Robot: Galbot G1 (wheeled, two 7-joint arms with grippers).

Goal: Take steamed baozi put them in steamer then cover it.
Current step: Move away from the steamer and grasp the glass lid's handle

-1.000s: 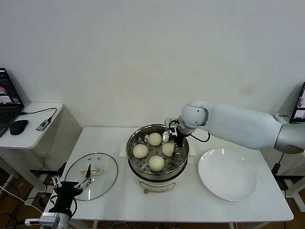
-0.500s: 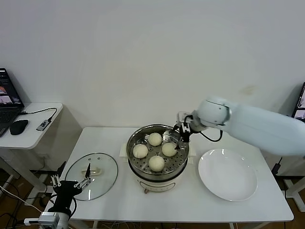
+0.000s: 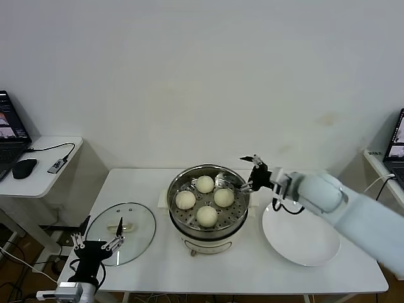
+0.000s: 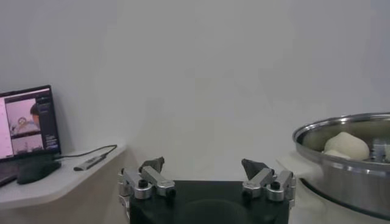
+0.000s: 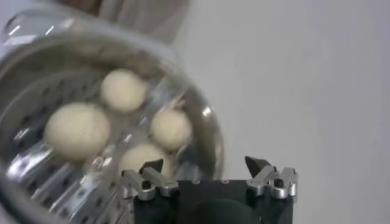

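Note:
Several cream baozi (image 3: 207,216) lie on the perforated tray inside the steel steamer (image 3: 189,233) at the table's middle; they also show in the right wrist view (image 5: 76,129). My right gripper (image 3: 251,172) is open and empty, just past the steamer's right rim, above the table. The glass cover (image 3: 136,235) with its cream handle lies flat on the table at the left. My left gripper (image 3: 96,243) is open and empty at the table's front left edge, beside the cover. One baozi (image 4: 345,146) and the steamer rim (image 4: 332,125) show in the left wrist view.
A flat white plate (image 3: 301,235) lies right of the steamer, under my right forearm. A side desk (image 3: 38,173) at the far left holds a laptop, a mouse and a cable. A white wall stands behind the table.
My right gripper has withdrawn from over the steamer's tray to the right, past the rim, and the arm has swung lower over the plate. Left arm unmoved.

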